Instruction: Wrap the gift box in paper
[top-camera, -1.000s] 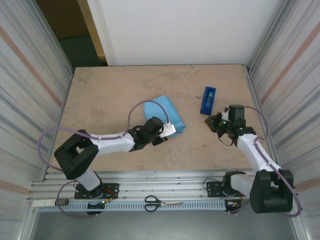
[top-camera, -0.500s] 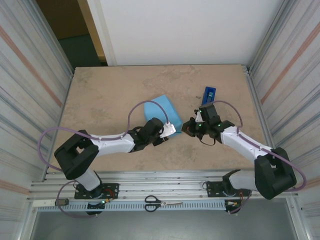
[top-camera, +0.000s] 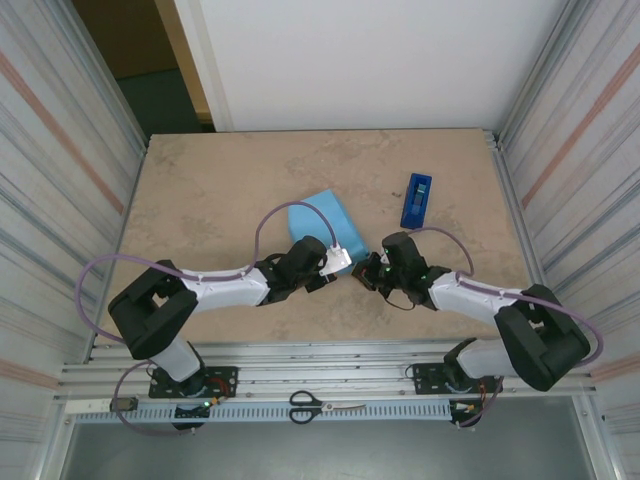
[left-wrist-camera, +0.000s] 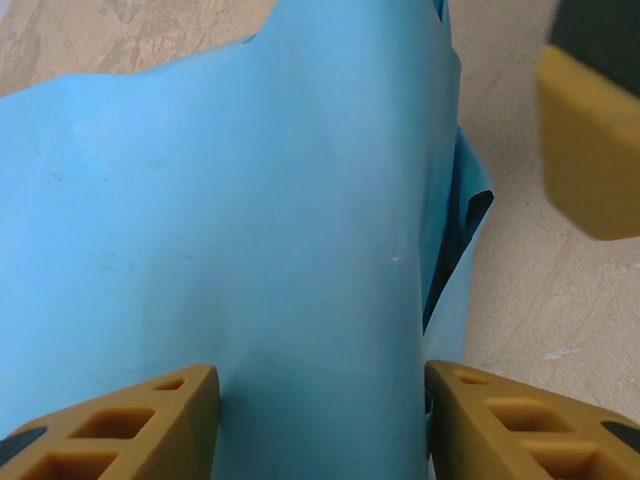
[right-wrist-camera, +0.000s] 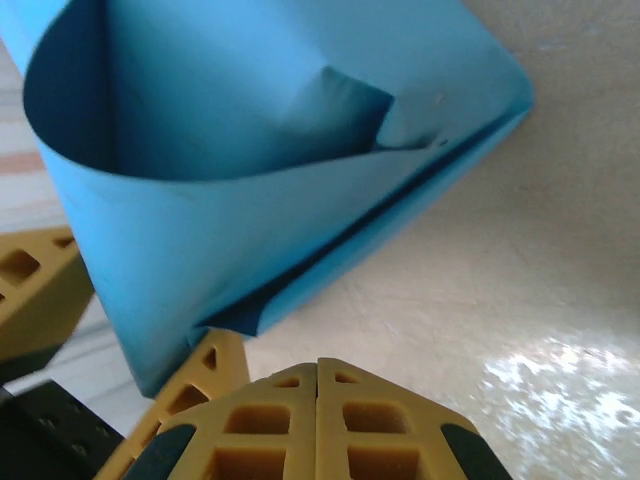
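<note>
1. top external: the paper (top-camera: 322, 222), sky-blue face out, lies as a loose bundle mid-way across the table (top-camera: 200, 200); the gift box is hidden, likely inside.
2. left gripper (left-wrist-camera: 315, 385) straddles the bundle's near end, fingers pressed on both sides, likely pinning the fold so it can't spring open.
3. right gripper (right-wrist-camera: 318, 395) closed on nothing, just beside the bundle's open corner, perhaps to push a flap.
4. that end gapes: navy lining shows, no box seen within.
5. tape dispenser (top-camera: 417, 200) lies apart.
</note>
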